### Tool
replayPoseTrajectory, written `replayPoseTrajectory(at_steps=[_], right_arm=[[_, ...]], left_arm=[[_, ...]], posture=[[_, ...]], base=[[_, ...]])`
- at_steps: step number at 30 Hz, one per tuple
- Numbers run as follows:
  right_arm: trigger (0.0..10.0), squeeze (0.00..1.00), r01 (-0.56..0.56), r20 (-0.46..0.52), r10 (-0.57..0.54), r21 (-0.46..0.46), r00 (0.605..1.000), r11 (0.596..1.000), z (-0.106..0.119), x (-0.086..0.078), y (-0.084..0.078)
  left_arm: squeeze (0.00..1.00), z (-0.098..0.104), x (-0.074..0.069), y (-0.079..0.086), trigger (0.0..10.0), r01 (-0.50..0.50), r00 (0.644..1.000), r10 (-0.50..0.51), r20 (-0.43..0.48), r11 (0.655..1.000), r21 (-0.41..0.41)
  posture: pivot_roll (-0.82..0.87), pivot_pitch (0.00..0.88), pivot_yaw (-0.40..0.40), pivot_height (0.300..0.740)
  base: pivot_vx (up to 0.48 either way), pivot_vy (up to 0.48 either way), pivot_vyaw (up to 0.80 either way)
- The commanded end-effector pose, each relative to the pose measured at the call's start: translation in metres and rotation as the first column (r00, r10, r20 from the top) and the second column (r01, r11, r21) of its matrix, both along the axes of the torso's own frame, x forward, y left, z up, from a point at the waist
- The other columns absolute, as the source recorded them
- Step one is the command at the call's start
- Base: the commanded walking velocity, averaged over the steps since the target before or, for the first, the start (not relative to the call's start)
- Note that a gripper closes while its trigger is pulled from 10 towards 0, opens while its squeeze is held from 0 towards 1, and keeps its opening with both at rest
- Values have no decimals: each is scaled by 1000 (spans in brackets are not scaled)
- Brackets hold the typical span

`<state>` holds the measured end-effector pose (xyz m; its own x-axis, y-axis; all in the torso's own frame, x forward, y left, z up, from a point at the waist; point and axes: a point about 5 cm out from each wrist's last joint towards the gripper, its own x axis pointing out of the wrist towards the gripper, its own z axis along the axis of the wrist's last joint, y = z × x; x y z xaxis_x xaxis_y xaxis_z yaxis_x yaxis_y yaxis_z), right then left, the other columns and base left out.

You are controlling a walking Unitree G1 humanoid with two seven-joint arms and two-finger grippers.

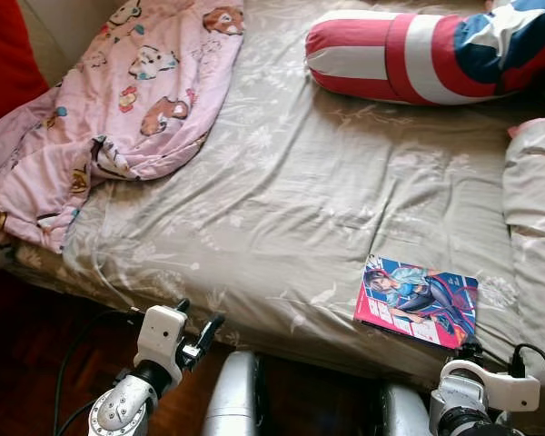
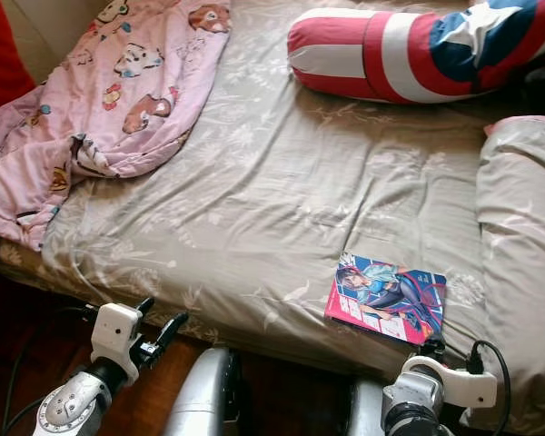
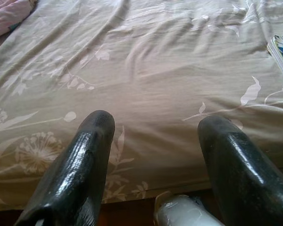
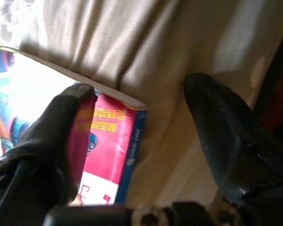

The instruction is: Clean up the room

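The comic book [image 1: 417,302] lies flat on the bed [image 1: 282,200], near the front edge on my right. My right gripper [image 4: 141,117] is wide open just beside its corner. It looks thin, light and bendy, so I would pinch that near edge. My left gripper [image 3: 153,155] is wide open too.

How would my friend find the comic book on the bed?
Look at the grey flowery bed, then its near edge on the robot's right, just above the right gripper. The comic book lies flat there, the only thin, glossy, pink-and-blue thing among soft bedding.
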<state>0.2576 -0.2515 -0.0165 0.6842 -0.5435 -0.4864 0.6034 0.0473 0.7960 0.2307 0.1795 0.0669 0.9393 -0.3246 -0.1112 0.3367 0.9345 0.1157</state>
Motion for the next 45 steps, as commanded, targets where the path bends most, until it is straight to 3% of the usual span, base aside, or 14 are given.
replayPoseTrajectory(at_steps=[1,3,4,5,6,12,24,28,30,33,36,37,40,45], right_arm=[[10000,816,-47,-39,47,2,998,999,-8,-6,6],[10000,796,-78,-43,77,-15,996,997,-7,-5,8],[10000,306,-99,-38,98,-32,995,995,-6,-2,10],[10000,306,-99,-38,98,-32,995,995,-6,-2,10],[10000,0,-127,-26,126,-58,992,990,-3,1,12],[10000,0,-208,-40,204,-152,978,966,-2,1,16],[10000,0,-251,-61,244,-283,968,926,-4,-16,0],[10000,0,-316,-59,323,-426,945,848,7,-8,5],[10000,0,-379,-75,404,-535,912,755,18,0,13],[10000,0,-484,-144,542,-670,828,562,30,8,26],[10000,0,-503,-165,562,-689,810,523,31,9,29],[10000,0,-592,-218,649,-677,729,437,26,8,40],[10000,0,-672,-287,722,-669,629,319,16,1,50],[10000,0,-721,-370,710,-635,599,278,6,-7,47]], left_arm=[[0,-8,-3,3,10000,-16,999,16,-28,1000,10],[0,-8,-3,2,10000,-16,1000,16,-24,1000,7],[0,-8,-2,2,10000,-17,1000,17,-23,1000,5],[0,-8,-2,2,10000,-17,1000,17,-23,1000,5],[0,-9,-1,1,10000,-17,1000,17,-22,1000,2],[0,-12,3,-3,10000,-23,1000,22,-17,1000,-13],[0,-17,14,-14,10000,-18,1000,17,-9,999,-39],[0,-18,18,-17,10000,-22,1000,22,0,999,-50],[0,-20,20,-17,10000,-32,999,32,-5,998,-57],[0,-29,21,-15,10000,-117,993,112,-48,986,-122],[0,-30,22,-14,10000,-133,990,126,-56,982,-135],[0,-38,23,-9,10000,-202,977,188,-100,967,-154],[0,-47,23,-5,10000,-262,960,239,-143,950,-172],[0,-55,22,6,10000,-300,945,272,-180,942,-154]], posture=[[211,205,119,628],[209,203,117,628],[207,202,116,628],[207,202,116,628],[199,199,112,628],[164,179,85,628],[106,119,70,628],[96,92,65,628],[83,74,63,628],[67,51,57,628],[67,51,57,628],[53,35,54,628],[51,30,47,628],[50,53,42,633]], base=[[0,0,0],[0,0,0],[0,0,0],[0,0,0],[0,0,0],[0,0,0],[0,0,0],[0,0,0],[0,0,0],[0,0,0],[0,0,0],[0,0,0],[0,0,0],[0,0,0]])
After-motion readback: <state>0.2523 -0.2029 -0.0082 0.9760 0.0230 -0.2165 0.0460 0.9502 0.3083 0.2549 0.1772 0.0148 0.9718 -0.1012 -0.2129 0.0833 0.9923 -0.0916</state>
